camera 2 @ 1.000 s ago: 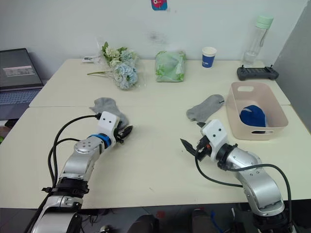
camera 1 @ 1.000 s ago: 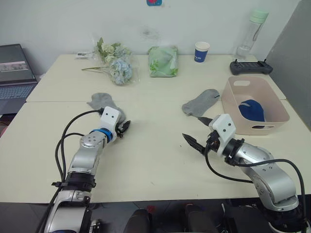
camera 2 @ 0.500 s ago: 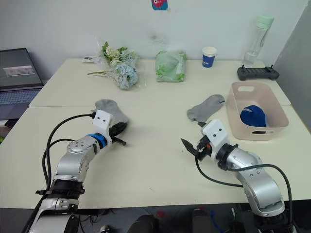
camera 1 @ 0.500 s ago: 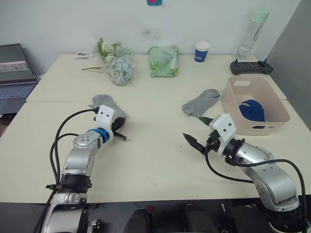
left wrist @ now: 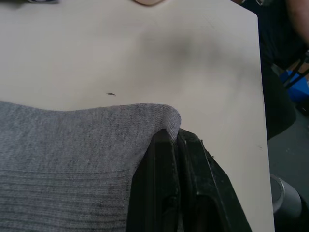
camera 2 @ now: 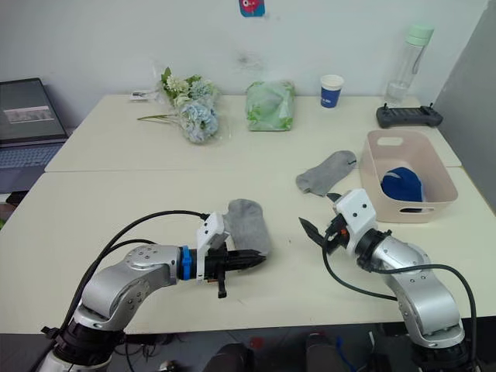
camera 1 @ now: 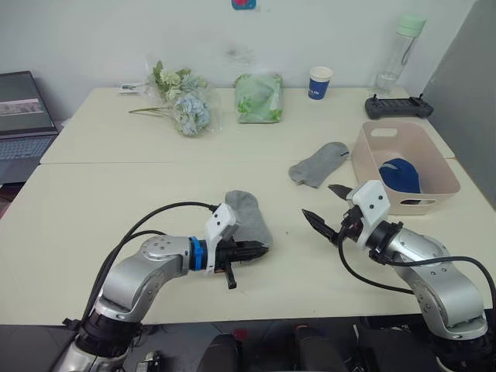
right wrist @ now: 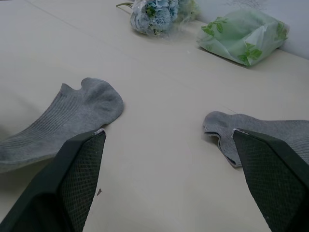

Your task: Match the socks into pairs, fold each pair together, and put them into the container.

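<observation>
A grey sock (camera 1: pixel 249 219) is gripped at its edge by the closed left end effector (camera 1: pixel 252 252) near the bench (camera 1: pixel 116 194) front. The right end effector (camera 1: pixel 329 208) is held open above the bench. Farther back, a second grey sock (camera 1: pixel 318 163) is laid just beside the pink container (camera 1: pixel 434 190), in which a navy pair (camera 1: pixel 401 174) is seen.

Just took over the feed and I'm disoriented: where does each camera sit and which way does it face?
Left and right eye: on the head, looking down over the table; both arms show.
Left wrist: along the left gripper, shut on a grey sock.
Right wrist: between the open right gripper fingers, toward the green bundle.
Shared: that sock shows in both wrist views.
</observation>
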### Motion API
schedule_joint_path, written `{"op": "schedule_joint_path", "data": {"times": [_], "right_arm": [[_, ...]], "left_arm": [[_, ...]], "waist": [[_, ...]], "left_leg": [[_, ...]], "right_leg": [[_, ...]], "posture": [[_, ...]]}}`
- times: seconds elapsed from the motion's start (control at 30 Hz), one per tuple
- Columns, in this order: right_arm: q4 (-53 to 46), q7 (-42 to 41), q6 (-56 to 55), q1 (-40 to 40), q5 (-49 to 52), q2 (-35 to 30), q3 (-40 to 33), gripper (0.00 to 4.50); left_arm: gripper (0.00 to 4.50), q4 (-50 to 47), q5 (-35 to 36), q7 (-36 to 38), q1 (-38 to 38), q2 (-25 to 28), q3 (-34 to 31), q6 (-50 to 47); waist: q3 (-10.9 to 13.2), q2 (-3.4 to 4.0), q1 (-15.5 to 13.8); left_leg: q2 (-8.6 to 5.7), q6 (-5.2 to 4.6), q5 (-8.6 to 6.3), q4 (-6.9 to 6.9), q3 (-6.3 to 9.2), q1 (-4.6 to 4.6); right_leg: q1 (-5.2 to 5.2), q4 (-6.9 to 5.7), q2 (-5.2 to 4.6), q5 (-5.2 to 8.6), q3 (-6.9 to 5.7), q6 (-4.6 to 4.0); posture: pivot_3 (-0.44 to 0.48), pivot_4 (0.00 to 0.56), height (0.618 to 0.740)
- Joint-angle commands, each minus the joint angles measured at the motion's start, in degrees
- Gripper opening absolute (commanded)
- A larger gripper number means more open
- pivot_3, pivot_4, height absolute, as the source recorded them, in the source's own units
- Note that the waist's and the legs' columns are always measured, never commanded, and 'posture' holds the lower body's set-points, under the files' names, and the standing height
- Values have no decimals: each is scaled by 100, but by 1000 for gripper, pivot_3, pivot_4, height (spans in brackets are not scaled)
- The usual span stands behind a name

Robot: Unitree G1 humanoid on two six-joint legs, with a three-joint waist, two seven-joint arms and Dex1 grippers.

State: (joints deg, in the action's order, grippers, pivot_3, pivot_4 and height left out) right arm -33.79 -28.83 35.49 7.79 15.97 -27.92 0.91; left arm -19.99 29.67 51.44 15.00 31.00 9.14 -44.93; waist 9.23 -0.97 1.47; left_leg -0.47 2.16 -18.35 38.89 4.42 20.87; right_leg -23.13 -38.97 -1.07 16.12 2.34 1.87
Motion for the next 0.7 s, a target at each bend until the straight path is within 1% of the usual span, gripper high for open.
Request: {"op": "schedule_joint_path", "data": {"times": [0.03, 0.17, 0.2, 0.27, 0.33, 0.37, 0.43, 0.53, 0.6, 0.7], "right_arm": [[-157, -47, -114, -42, 94, -71, -185, 4500], [-92, -21, -94, -211, 56, -156, -185, 4500], [-74, -36, -88, -269, 9, -220, -137, 4500], [-125, -209, -39, -474, -43, -422, 76, 4500], [-185, -420, -3, -540, -43, -602, 363, 4500], [-187, -522, 81, -515, 35, -618, 528, 4500], [-39, -647, 241, -370, 144, -469, 920, 4500], [367, -738, 311, 16, 56, -232, 1394, 4500], [619, -769, 339, 306, -84, -166, 1657, 4500], [793, -1005, 320, 592, -192, -187, 2033, 4500]], "left_arm": [[1299, -28, 301, 32, 176, -102, -69, -139], [2618, 25, 398, 56, 459, 12, -152, -359], [2943, 19, 564, 124, 527, 43, -266, -475], [3627, 406, 553, 213, 820, 173, -634, -232], [4288, 1259, -119, -167, 1205, 140, -716, 622], [4456, 1815, -463, -371, 1432, 117, -688, 1024], [4456, 2950, -1165, -560, 1842, 143, -518, 2001], [4456, 4216, -1916, -697, 2251, 122, -235, 2945], [4456, 4795, -2067, -760, 2435, -8, -226, 3102], [4456, 5165, -2189, -620, 2547, -161, -171, 3214]], "waist": [[0, 0, 3], [0, 0, -2], [0, 0, 5], [0, 0, 3], [1, -1, 0], [1, -2, 1], [0, -2, 2], [0, -2, 35], [1, -2, 31], [4, -8, 15]], "left_leg": [[0, 0, 0, 0, -1, 0], [0, 0, 0, 0, 2, 1], [0, 0, 0, 0, 2, 1], [0, 0, 0, 0, -3, 0], [-1, 0, 0, 1, 2, 0], [-1, -1, 1, 1, 0, -2], [-3, -1, 1, 1, -1, -6], [-3, 0, 2, 0, -8, -2], [-6, 1, 2, 1, -13, -1], [-10, 1, 2, 3, -10, 6]], "right_leg": [[0, 0, 0, 0, 1, 0], [0, 0, 0, 0, 2, 0], [0, 0, 0, 0, 2, 0], [0, -1, 0, 0, 1, 0], [1, 0, 2, 0, -6, 0], [0, 0, 3, 0, -7, -1], [2, -1, 4, 0, -8, -1], [-5, 3, 4, 0, -2, -1], [-8, 6, 3, 0, 2, -1], [-11, 9, -4, 0, -3, 0]], "posture": [[0, 150, 740], [0, 150, 740], [0, 150, 740], [0, 150, 740], [0, 150, 740], [0, 150, 740], [0, 150, 740], [0, 150, 740], [0, 150, 740], [0, 150, 740]]}}
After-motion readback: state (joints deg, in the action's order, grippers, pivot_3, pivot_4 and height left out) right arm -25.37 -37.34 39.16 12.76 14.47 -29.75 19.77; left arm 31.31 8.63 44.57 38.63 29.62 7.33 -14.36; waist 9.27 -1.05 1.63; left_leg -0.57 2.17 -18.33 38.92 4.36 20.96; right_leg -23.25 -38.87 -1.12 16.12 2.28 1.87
